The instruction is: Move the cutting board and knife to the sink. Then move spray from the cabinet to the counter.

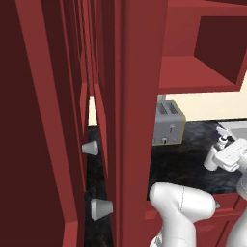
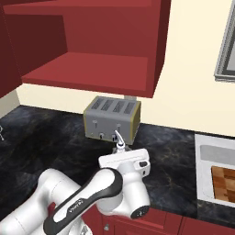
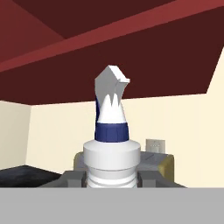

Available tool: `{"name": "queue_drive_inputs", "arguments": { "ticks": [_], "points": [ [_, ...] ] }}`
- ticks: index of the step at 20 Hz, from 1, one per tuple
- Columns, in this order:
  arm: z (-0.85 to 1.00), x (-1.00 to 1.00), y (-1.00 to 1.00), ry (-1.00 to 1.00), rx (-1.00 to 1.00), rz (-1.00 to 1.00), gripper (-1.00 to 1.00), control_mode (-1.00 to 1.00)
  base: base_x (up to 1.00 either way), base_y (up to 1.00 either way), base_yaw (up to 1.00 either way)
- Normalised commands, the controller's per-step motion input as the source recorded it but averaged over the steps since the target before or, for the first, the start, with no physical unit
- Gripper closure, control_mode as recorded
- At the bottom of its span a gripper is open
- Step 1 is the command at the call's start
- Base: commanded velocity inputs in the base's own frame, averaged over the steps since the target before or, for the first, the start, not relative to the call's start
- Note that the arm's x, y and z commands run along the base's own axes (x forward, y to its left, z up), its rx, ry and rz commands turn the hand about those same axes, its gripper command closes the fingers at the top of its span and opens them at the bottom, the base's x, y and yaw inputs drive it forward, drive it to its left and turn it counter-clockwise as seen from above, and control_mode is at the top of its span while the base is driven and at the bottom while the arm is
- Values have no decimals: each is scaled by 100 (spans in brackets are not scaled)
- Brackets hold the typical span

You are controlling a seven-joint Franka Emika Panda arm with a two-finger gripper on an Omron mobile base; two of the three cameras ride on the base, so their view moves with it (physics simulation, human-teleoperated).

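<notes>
The spray bottle [image 3: 111,131] is kept upright, clenched in the gripper [image 3: 111,177] above the bench [image 2: 55,137], near the toaster [image 2: 111,117], apparently for set-down.

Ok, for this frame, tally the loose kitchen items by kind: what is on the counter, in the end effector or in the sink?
Spray bottle: 1, the spray, upright in the end effector over the counter.
Toaster: 1, the toaster at the back wall.
Cutting board: 1, the cutting board in the sink.
Total: 3
</notes>
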Motion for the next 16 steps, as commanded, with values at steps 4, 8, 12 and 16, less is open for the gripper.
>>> {"name": "queue_drive_inputs", "arguments": {
  "ticks": [4,8,12,16],
  "points": [
    [-25,23,0,0,0,-1,100,-100,0,0,0],
    [-24,22,0,0,0,0,100,-100,0,0,0],
    [-28,19,0,0,0,0,100,-100,0,0,0],
    [-29,15,-4,-1,0,0,100,-100,0,0,0]
  ]
}}
